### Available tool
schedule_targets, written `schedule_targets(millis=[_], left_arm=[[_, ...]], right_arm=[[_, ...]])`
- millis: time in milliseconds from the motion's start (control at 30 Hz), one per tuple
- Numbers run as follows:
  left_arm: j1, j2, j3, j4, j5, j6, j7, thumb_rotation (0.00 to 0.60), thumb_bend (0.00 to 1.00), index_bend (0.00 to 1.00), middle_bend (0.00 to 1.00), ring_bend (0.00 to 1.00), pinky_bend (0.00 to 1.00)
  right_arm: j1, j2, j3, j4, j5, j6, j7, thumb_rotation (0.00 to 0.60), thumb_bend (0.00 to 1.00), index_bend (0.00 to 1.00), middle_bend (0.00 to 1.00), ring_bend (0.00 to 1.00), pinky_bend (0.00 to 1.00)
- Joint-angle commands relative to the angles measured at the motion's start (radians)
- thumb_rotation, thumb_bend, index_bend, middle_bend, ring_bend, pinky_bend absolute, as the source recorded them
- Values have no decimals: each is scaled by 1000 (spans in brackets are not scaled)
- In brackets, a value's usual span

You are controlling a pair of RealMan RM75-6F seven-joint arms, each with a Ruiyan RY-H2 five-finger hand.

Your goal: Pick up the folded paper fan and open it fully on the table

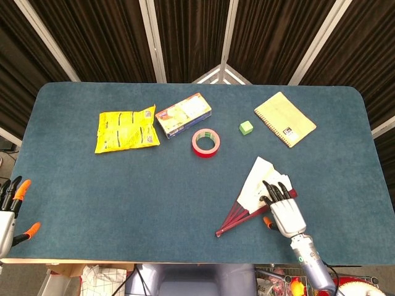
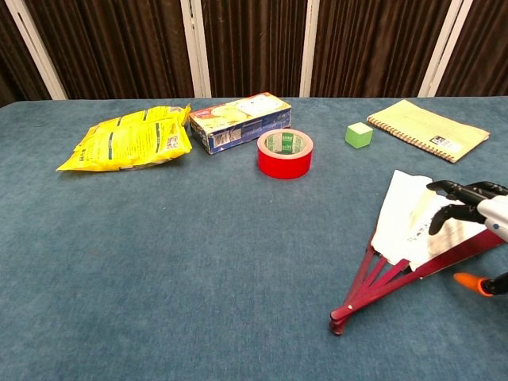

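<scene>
The paper fan (image 1: pixel 254 185) (image 2: pixel 401 218) lies on the blue table at the near right, partly spread, with white paper and dark red ribs meeting at a pivot (image 1: pixel 219 233) (image 2: pixel 337 325). My right hand (image 1: pixel 281 205) (image 2: pixel 476 210) rests on the fan's right edge, black fingers laid over the paper and the outer red rib, thumb beside it. My left hand (image 1: pixel 11 213) hovers off the table's near left edge, fingers apart, holding nothing; the chest view does not show it.
Along the far side lie a yellow snack bag (image 1: pixel 126 129) (image 2: pixel 127 143), a small box (image 1: pixel 183 115) (image 2: pixel 240 121), a red tape roll (image 1: pixel 205 142) (image 2: pixel 285 152), a green cube (image 1: pixel 246 127) (image 2: pixel 359 134) and a yellow spiral notebook (image 1: pixel 284 118) (image 2: pixel 429 128).
</scene>
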Motion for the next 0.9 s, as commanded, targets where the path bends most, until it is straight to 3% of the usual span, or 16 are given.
schedule_targets(millis=[33,900], left_arm=[[0,0,0,-1,-1,-2,3,600,131,42,0,0,0],[-3,-14,-1,-5,-10,-12,38,600,131,42,0,0,0]], right_arm=[[4,-10,0,10,5,-4,3,600,291,381,71,134,87],[52,-64,14,91,25,-27,46,600,291,484,86,141,87]])
